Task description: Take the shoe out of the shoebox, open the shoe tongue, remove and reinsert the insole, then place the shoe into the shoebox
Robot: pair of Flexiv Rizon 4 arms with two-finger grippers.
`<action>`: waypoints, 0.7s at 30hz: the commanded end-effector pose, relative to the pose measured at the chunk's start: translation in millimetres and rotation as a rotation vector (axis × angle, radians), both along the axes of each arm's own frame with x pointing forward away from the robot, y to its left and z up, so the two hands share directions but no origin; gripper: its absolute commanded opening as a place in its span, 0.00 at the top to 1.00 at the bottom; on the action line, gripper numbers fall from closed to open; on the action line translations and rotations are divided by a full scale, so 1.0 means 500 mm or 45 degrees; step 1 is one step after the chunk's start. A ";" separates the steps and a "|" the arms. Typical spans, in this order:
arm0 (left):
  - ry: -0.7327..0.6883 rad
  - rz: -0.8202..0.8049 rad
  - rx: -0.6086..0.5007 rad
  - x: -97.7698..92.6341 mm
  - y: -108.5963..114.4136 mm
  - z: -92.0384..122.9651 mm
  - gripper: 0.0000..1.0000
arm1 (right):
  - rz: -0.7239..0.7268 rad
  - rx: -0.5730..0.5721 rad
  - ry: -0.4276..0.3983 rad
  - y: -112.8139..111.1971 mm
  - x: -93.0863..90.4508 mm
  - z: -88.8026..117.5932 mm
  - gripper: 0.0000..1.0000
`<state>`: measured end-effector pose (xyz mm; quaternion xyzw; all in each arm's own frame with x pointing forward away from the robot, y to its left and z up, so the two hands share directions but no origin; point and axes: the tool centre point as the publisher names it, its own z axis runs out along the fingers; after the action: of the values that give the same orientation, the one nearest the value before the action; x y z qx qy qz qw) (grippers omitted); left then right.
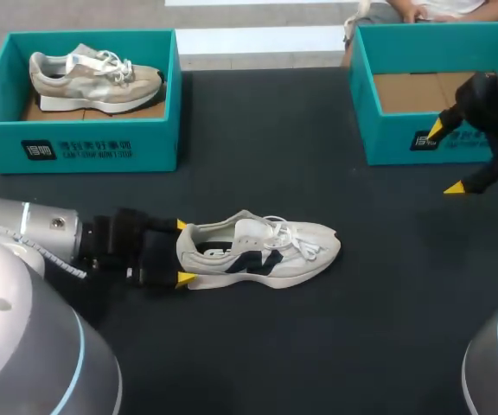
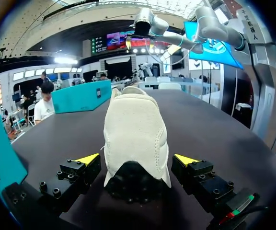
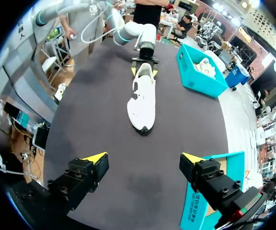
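Your level left gripper (image 1: 182, 252) gapes around one shoe (image 1: 262, 251) at its heel; right gripper (image 1: 445, 157) gapes beside one box (image 1: 396, 138); second box (image 1: 76, 147) holds second shoe (image 1: 93, 78).

From my left claw (image 2: 137, 159) I see only the heel of the white shoe (image 2: 134, 129); its toe, laces and tongue are hidden behind it at twelve o'clock. From above, the dark insole shows in the mouth of the shoe. The right-hand box (image 1: 387, 130), at two o'clock on the table, runs off the edge, and my right claw (image 1: 444, 157) covers part of its print. Seen from that claw, the tan shoe (image 3: 206, 67) in the far box (image 3: 198, 79) is small but plain to see
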<state>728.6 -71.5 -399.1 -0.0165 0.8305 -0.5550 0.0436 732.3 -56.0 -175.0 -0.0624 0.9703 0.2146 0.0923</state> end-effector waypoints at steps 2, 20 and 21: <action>0.006 0.022 0.009 0.003 -0.025 -0.019 0.00 | 0.000 -0.004 0.003 0.002 0.003 -0.001 0.00; 0.022 0.038 0.012 0.005 -0.041 -0.040 1.00 | 0.000 -0.004 0.003 0.002 0.003 -0.001 0.00; 0.021 0.035 0.011 0.004 -0.041 -0.038 1.00 | 0.000 -0.004 0.003 0.002 0.003 -0.001 0.00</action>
<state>730.6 -88.3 -415.4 -0.0335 0.8317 -0.5523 0.0457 732.3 -56.0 -175.0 -0.0623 0.9703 0.2146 0.0923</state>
